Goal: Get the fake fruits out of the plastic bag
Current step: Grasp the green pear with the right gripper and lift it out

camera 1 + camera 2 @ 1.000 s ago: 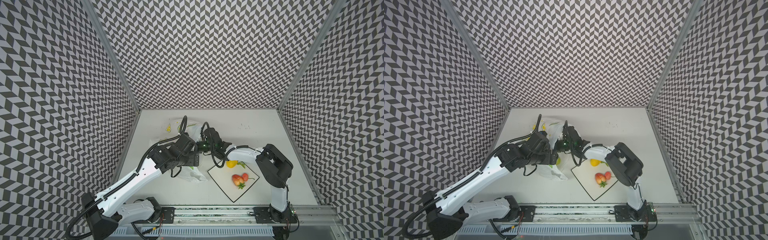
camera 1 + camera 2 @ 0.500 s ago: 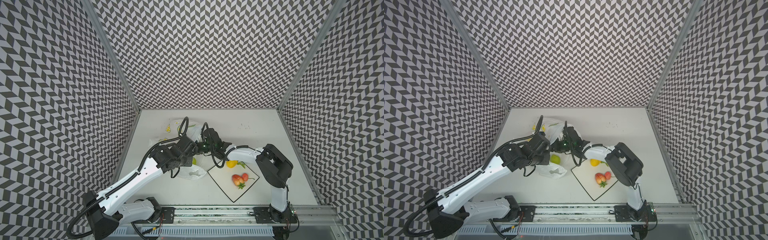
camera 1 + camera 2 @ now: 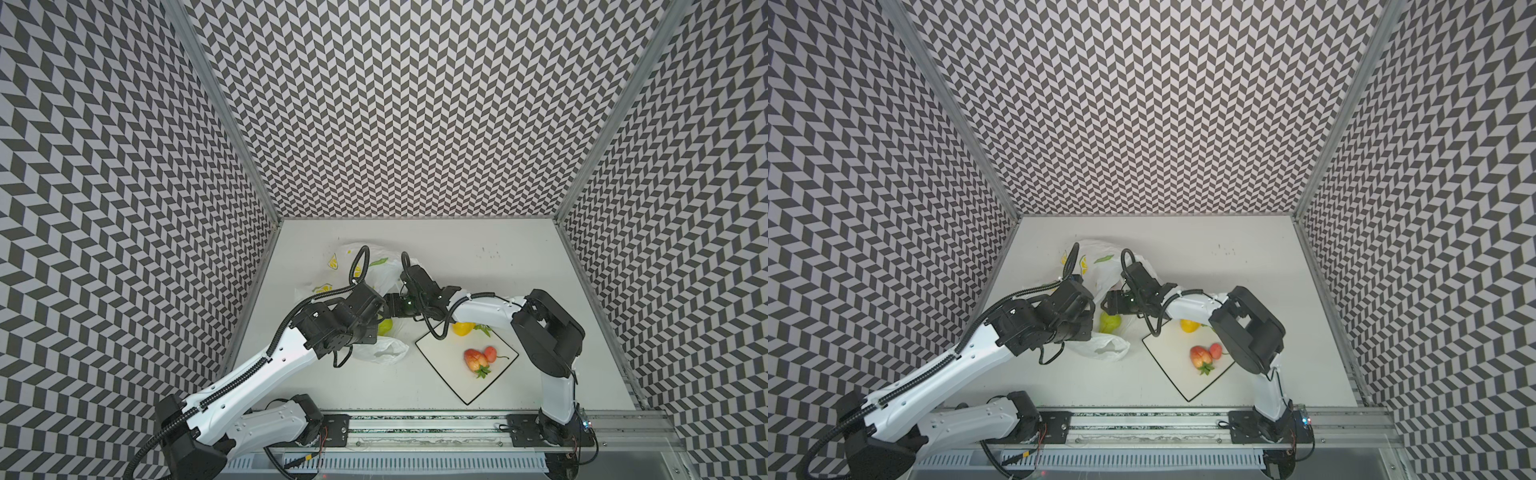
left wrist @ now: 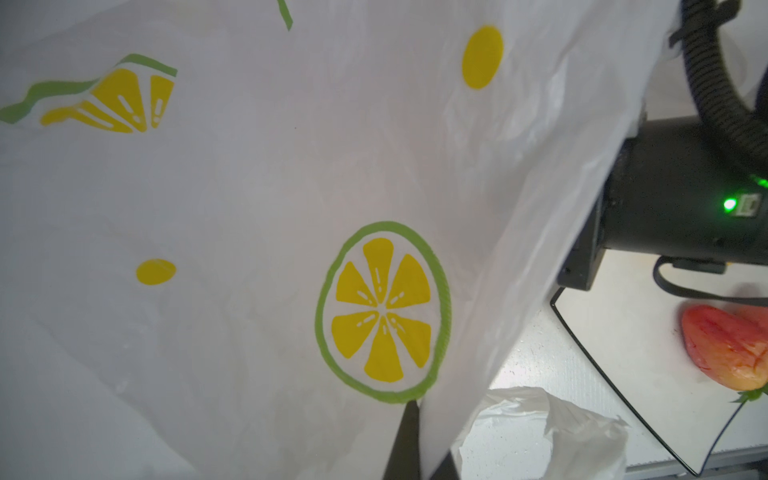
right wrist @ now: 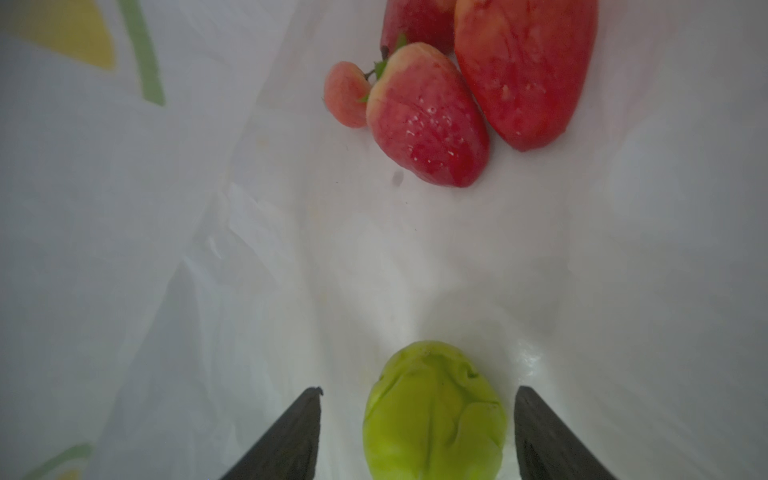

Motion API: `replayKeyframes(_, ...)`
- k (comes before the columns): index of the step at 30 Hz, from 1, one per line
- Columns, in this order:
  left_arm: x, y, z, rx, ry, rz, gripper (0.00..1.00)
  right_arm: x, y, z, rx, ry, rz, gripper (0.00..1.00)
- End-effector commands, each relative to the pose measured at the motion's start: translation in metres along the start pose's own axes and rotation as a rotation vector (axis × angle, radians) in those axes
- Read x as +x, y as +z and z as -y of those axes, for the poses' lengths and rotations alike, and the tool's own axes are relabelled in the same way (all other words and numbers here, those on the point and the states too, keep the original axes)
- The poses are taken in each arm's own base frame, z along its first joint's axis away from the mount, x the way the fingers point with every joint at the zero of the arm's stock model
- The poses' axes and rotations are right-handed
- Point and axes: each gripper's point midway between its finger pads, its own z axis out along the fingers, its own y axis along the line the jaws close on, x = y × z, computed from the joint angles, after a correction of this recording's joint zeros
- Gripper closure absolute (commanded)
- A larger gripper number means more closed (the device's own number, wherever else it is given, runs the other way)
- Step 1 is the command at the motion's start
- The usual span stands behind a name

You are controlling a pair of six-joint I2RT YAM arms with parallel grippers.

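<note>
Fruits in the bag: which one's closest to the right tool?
The green pear, lying between the open fingers of the right tool. The red fruits sit deeper in the plastic bag, clear of it.

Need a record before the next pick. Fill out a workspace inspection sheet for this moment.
Surface: white tabletop, a few dark specks near the back.
Job's things: plastic bag open; green pear and strawberries inside; lemon and red-yellow fruit on the square plate.
Clutter: nothing seen.
Grippers: left gripper shut on the plastic bag's film; right gripper open inside the bag, fingers either side of the green pear, not touching.
Cables: black cable droops over the square plate's edge.
Surroundings: chevron-patterned walls; metal rail in front.
</note>
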Motion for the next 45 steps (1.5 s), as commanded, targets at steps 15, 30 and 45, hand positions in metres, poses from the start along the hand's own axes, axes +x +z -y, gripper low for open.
replayKeyframes(15,0.006,-0.001,-0.003,0.019,-0.071,0.012,1.0,0.008,0.029,0.003,0.125,-0.093,-0.054,0.22)
replayKeyframes(30,0.002,-0.002,-0.006,0.007,-0.094,0.04,1.0,0.012,0.039,0.002,0.127,-0.107,-0.064,0.37)
replayKeyframes(45,-0.016,0.003,-0.012,-0.05,-0.101,0.122,1.0,0.0,-0.037,-0.037,0.032,-0.203,0.024,0.48)
